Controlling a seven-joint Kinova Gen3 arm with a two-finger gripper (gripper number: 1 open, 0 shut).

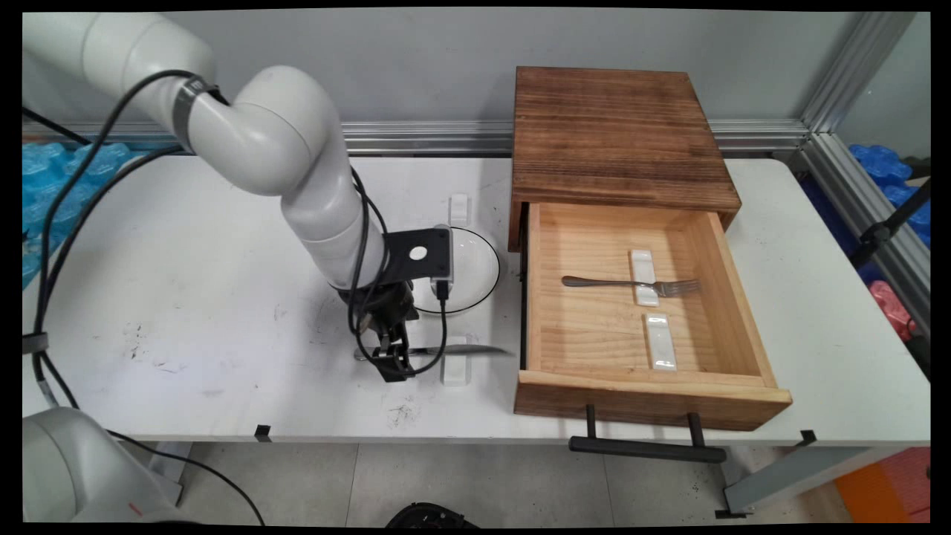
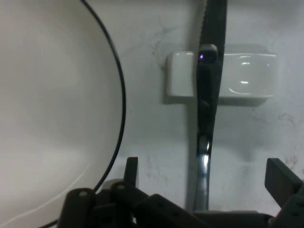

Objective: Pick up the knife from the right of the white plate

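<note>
The end effector point(image 2: 202, 183) is spread wide, one finger on each side of the knife point(image 2: 207, 118) handle, not yet squeezing it. The knife is thin, shiny metal with a toothed blade, and it lies across a smooth little white rest point(image 2: 247, 80) right beside the round white plate point(image 2: 52, 104), so it could slip off and clink onto the counter point(image 1: 186, 297).
</note>
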